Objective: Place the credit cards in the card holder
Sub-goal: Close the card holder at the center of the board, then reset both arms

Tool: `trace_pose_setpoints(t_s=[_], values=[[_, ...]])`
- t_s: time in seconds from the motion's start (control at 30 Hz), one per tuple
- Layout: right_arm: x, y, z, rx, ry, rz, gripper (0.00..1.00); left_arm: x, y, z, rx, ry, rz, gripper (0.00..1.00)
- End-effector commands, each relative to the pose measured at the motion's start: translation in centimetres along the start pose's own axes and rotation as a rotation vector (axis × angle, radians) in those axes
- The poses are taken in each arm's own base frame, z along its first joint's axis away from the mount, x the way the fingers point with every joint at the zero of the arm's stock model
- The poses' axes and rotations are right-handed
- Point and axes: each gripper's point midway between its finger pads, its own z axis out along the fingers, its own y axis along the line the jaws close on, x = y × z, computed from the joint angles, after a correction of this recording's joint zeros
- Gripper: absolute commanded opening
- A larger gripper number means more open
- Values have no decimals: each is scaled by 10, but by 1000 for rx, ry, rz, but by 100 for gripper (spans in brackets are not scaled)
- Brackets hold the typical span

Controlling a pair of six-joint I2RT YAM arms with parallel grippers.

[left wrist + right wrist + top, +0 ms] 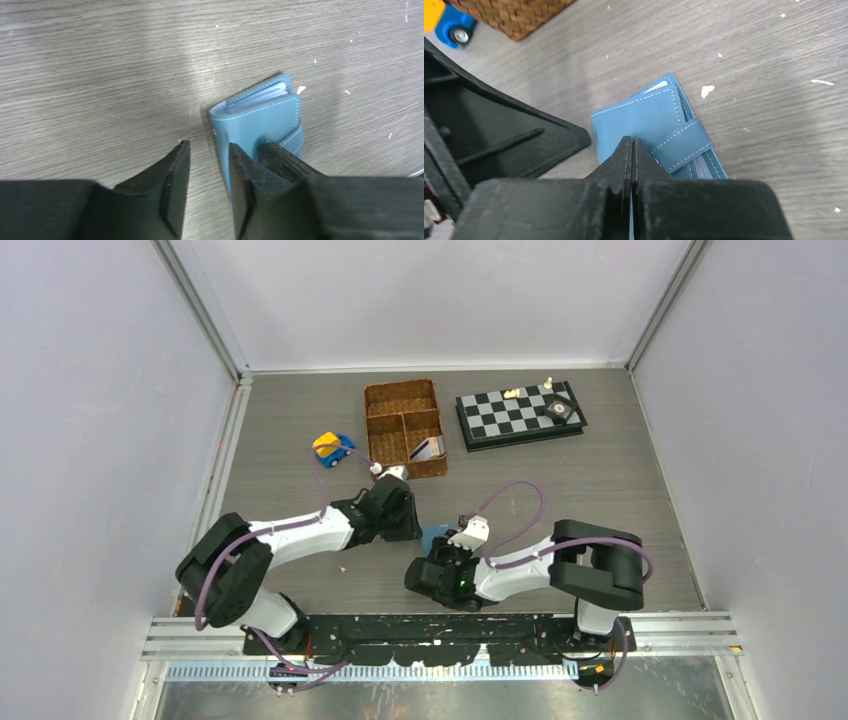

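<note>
The teal card holder (435,537) lies folded shut on the table between my two grippers, its snap tab (681,142) wrapped over it. Pale card edges show in its open end (265,97). My left gripper (207,150) is open and empty at the holder's left edge, its right finger (242,170) touching that edge. My right gripper (631,142) is shut, with its tips resting on top of the holder (644,115); it also shows in the left wrist view (282,162). More credit cards (428,448) stand in the wicker basket.
The brown wicker divided basket (385,400) stands behind the grippers, and its corner shows in the right wrist view (514,15). A blue and yellow toy car (333,448) sits to its left. A chessboard (520,412) with a few pieces lies at the back right.
</note>
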Motion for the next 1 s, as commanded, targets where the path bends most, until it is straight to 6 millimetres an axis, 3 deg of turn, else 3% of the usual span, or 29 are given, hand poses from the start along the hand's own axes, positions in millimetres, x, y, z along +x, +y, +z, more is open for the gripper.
trace_pose_setpoints(t_s=[0.0, 0.17, 0.33, 0.43, 0.57, 0.73, 0.87, 0.97], values=[[43, -75, -34, 96, 335, -401, 2, -25, -1, -22, -25, -64, 59, 40], [-3, -20, -49, -29, 344, -438, 23, -51, -1, -45, -29, -99, 85, 56], [-48, 6, -51, -75, 355, -467, 43, -78, 9, -69, -44, -145, 77, 73], [-72, 8, -43, -83, 358, -447, 51, -92, 22, -81, -53, -173, 51, 80], [-95, -5, -24, -60, 385, -431, 60, -103, 43, -89, -41, -178, -17, 84], [-118, -41, 8, -3, 437, -374, 68, -116, 74, -107, -83, -238, -83, 86], [-151, -80, 26, 76, 407, -311, 74, -130, 93, -141, -180, -362, -71, 88], [-186, -107, 30, 133, 331, -236, 75, -136, 98, -173, -228, -449, -45, 89]])
